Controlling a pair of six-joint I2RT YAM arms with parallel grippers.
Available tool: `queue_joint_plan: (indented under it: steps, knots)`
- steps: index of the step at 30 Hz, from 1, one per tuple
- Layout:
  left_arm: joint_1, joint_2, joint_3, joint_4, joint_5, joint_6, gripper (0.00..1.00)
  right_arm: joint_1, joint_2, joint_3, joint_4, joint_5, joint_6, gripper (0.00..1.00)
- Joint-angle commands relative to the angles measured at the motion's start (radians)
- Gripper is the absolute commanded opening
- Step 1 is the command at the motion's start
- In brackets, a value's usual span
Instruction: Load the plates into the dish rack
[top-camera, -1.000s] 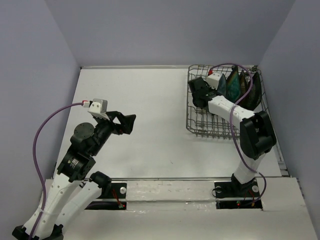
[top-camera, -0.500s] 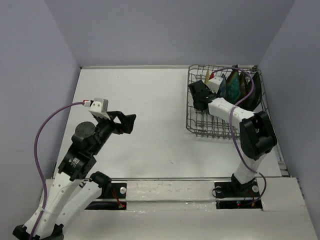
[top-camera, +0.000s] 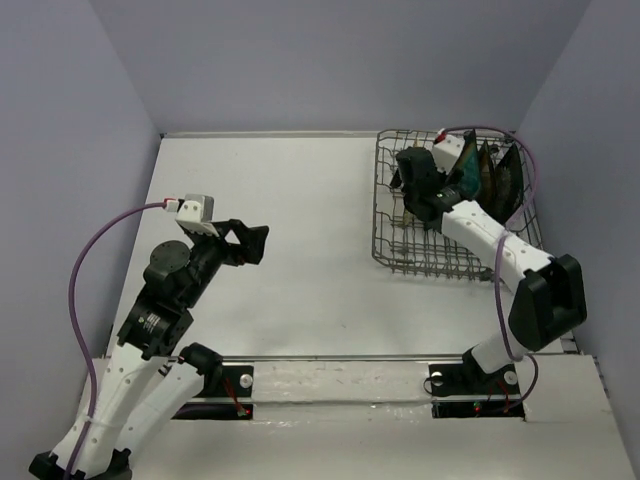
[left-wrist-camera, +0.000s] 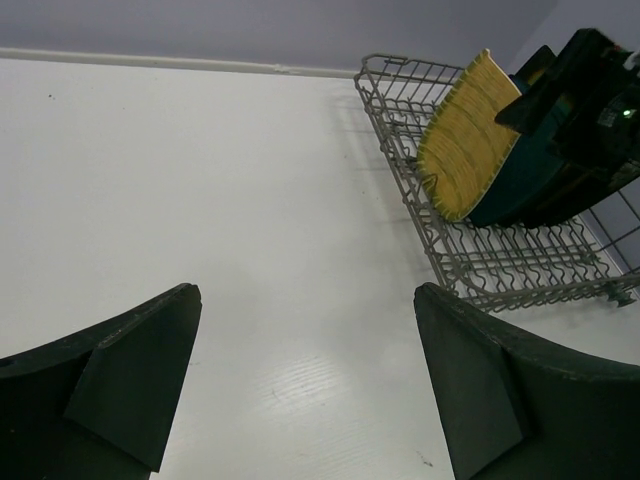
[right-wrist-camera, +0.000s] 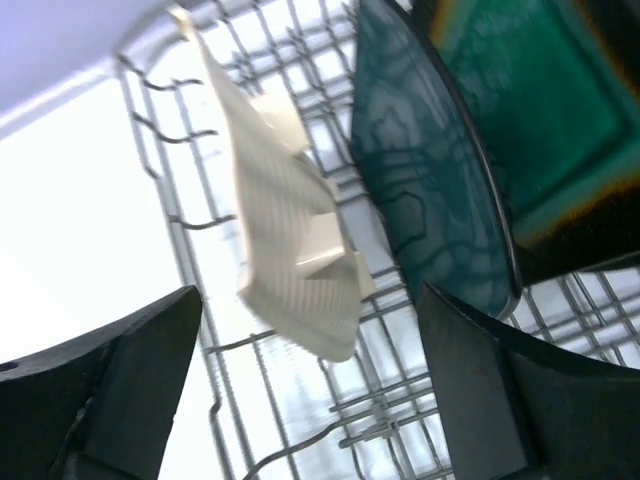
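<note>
The dish rack (top-camera: 395, 245) stands at the table's back right, a grey wire basket. Several plates stand on edge in it. The yellow ribbed plate (left-wrist-camera: 465, 135) leans at the left end of the row; its pale ribbed underside (right-wrist-camera: 290, 230) faces the right wrist camera. Beside it stand a plain teal plate (right-wrist-camera: 430, 200) and a dark-rimmed teal plate (right-wrist-camera: 530, 120). My right gripper (top-camera: 412, 190) hovers over the rack, open, its fingers either side of the ribbed plate but clear of it. My left gripper (top-camera: 255, 243) hangs open over the bare table, holding nothing.
The white table (top-camera: 300, 200) is walled on three sides by grey panels. The rack's wire rim (left-wrist-camera: 400, 190) rises to the right of my left gripper. A purple cable (top-camera: 85, 270) loops from the left wrist.
My right gripper has opened and let go of the yellow ribbed plate, which now rests in the rack. The right arm has risen a little. The left arm has not moved.
</note>
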Motion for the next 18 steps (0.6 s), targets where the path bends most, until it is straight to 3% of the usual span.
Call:
queue_joint_plan:
  steps: [1, 12, 18]
  knots:
    - [0.015, 0.016, 0.003, 0.031, 0.009, 0.002, 0.99, 0.005, -0.134, -0.031, 0.11, -0.149, -0.052, 0.97]
    - [0.021, 0.002, 0.069, 0.044, 0.018, -0.023, 0.99, 0.005, -0.604, -0.192, 0.282, -0.537, -0.242, 1.0]
    - [0.021, 0.001, 0.174, 0.079, 0.018, -0.029, 0.99, 0.005, -0.823, -0.244, 0.265, -0.551, -0.253, 1.0]
